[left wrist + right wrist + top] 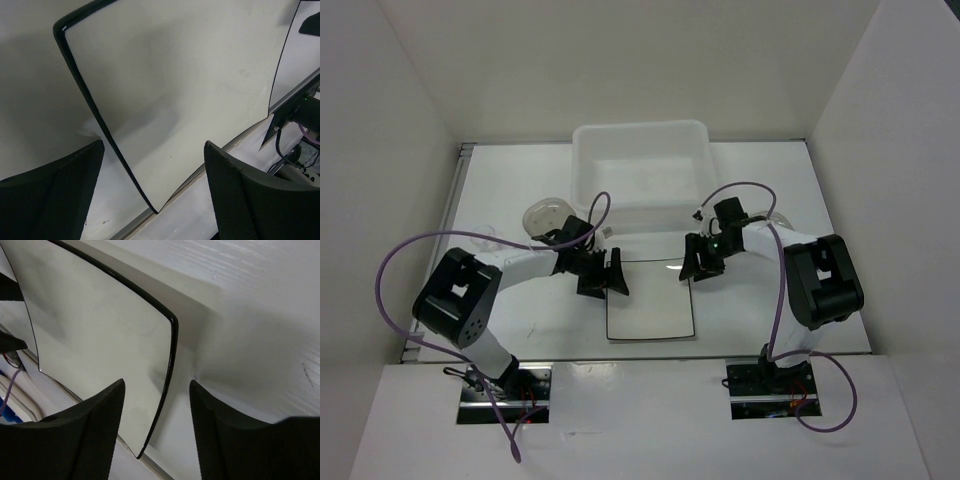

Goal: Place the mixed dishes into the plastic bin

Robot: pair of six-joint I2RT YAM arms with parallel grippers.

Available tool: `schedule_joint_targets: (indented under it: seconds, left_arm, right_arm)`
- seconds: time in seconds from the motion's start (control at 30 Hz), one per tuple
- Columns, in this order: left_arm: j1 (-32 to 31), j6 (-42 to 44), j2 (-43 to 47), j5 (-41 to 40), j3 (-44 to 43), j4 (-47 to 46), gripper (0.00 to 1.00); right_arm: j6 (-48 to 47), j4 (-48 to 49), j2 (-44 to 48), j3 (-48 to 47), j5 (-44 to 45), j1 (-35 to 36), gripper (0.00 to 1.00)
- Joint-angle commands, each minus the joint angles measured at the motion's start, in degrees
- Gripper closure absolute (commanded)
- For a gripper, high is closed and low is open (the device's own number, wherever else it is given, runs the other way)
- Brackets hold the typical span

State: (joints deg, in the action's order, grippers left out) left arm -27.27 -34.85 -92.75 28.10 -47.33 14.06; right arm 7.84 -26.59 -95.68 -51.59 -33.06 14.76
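Square plate (650, 305) — on white table (735, 315), white walls (620, 60)

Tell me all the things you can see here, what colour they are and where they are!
plastic bin: one, see-through white, far middle of the table
square plate: one, white with a thin dark edge, flat on the table on the near side of the bin
saucer: one clearly seen, greyish see-through, left of the bin
clear pieces: two more, one far left, one half hidden behind the right arm; too faint to name
table: one, white
cables: purple, one along each arm
left gripper: black, open, astride the plate's left edge
right gripper: black, open, astride the plate's right edge
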Motion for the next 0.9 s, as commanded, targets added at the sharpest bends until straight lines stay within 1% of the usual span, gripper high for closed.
schedule_joint_targets:
  seconds: [0.0,0.1,0.17,0.27,0.3,0.33,0.37,0.4,0.43,0.5,0.57,0.6,0.7,0.83,0.87]
  left_arm:
    - [-0.33,0.49,-2.00,-1.29,0.66,-1.94,0.13]
    - [-0.33,0.49,-2.00,-1.82,0.66,-1.94,0.13]
    - [-0.86,0.49,-2.61,-1.82,0.66,-2.55,0.14]
    - [-1.38,0.49,-3.84,-1.82,0.66,-3.60,0.19]
    - [-1.39,0.49,-3.84,-1.82,0.66,-3.61,0.22]
    - [-1.39,0.49,-4.45,-1.30,0.66,-4.13,0.30]
    - [-1.39,1.09,-5.33,-1.29,0.66,-4.13,0.33]
    - [-1.39,1.10,-5.34,-0.77,0.66,-4.66,0.34]
    - [-1.39,1.62,-6.12,-0.76,0.66,-4.66,0.40]
    - [-1.91,1.63,-6.13,-0.76,0.66,-4.66,0.49]
    - [-1.91,1.63,-6.13,-0.76,0.13,-4.66,0.55]
    - [-1.91,1.63,-5.52,-0.76,0.13,-4.66,0.61]
    - [-1.91,1.10,-4.20,-0.24,0.13,-4.66,0.65]
    - [-1.91,1.10,-2.62,0.90,0.13,-4.66,0.71]
    - [-1.91,0.49,-2.61,0.91,0.13,-4.66,0.73]
  right_arm:
    - [-0.54,2.86,-0.21,0.97,-0.86,1.23,0.38]
    - [-2.46,3.39,-2.05,0.97,-3.66,2.37,0.34]
    - [-3.26,3.91,-4.15,0.97,-5.34,2.90,0.34]
    - [-4.75,3.91,-4.78,0.44,-7.02,3.96,0.35]
    - [-4.76,3.91,-4.26,0.44,-7.98,3.96,0.38]
    - [-5.54,3.91,-4.25,0.44,-8.51,4.65,0.39]
    - [-6.07,3.91,-3.64,0.44,-9.38,4.66,0.41]
    - [-6.08,3.91,-3.03,0.44,-9.39,4.66,0.48]
    - [-6.69,3.91,-3.02,0.44,-10.09,4.66,0.51]
    - [-7.22,3.39,-1.80,0.96,-10.70,4.66,0.51]
    - [-7.74,3.39,-0.74,0.97,-11.50,4.66,0.57]
    - [-7.75,3.39,0.31,1.49,-12.11,4.66,0.60]
    - [-8.80,3.39,2.16,1.50,-13.87,4.66,0.70]
    - [-10.38,2.77,3.30,1.50,-18.00,4.66,0.80]
    - [-11.43,1.99,3.31,1.50,-19.75,4.66,0.80]
